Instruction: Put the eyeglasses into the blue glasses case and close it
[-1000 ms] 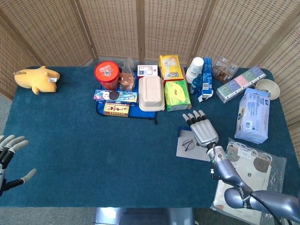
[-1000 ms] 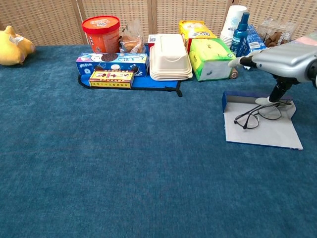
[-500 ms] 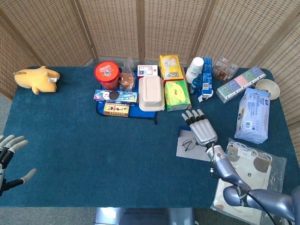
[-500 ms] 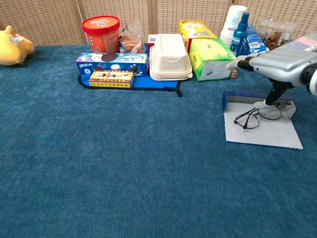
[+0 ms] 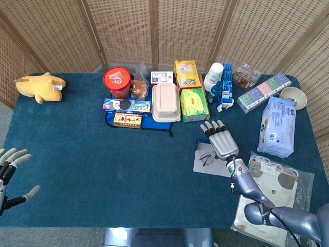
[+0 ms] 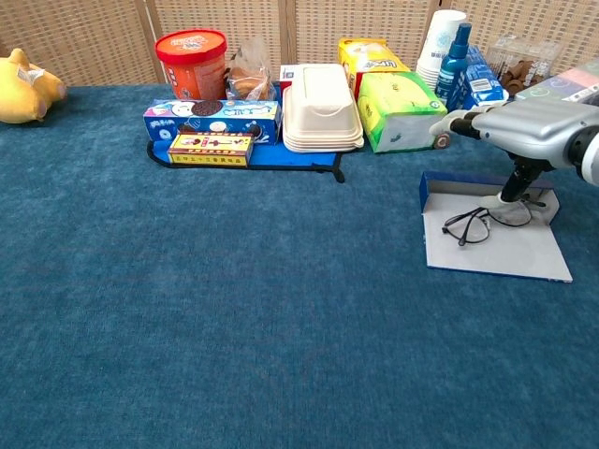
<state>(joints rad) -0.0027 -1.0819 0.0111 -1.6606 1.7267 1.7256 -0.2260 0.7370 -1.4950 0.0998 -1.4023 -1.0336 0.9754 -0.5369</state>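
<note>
Presently listed, containers first. Blue glasses case (image 6: 487,229): laid open and flat on the desk (image 5: 92,154) at the right-centre, pale lining up, low blue wall raised along its far edge. Eyeglasses (image 6: 477,223): dark thin frame, seen lying on the case lining, toward its left half. White clamshell box (image 5: 166,102): shut, contents hidden. Red tub (image 5: 117,82): lid on, contents hidden. Clear pouch (image 5: 272,185): flat at the near right corner, patterned sheets seen inside. White bowl (image 5: 293,95): at the far right edge; contents cannot be told. Boxes noted in the back row: yellow carton (image 5: 186,73), green carton (image 5: 194,104), blue biscuit box (image 5: 126,105).

Right hand (image 5: 221,140): held palm down over the right part of the case, fingers (image 5: 208,128) extended and slightly apart, pointing away toward the back row; in the chest view the thumb is seen reaching down to the lining beside the right lens, whether it touches the frame cannot be told. Nothing is seen gripped.

Left hand (image 5: 11,172): at the near left edge of the desk, fingers spread, nothing held.
</note>
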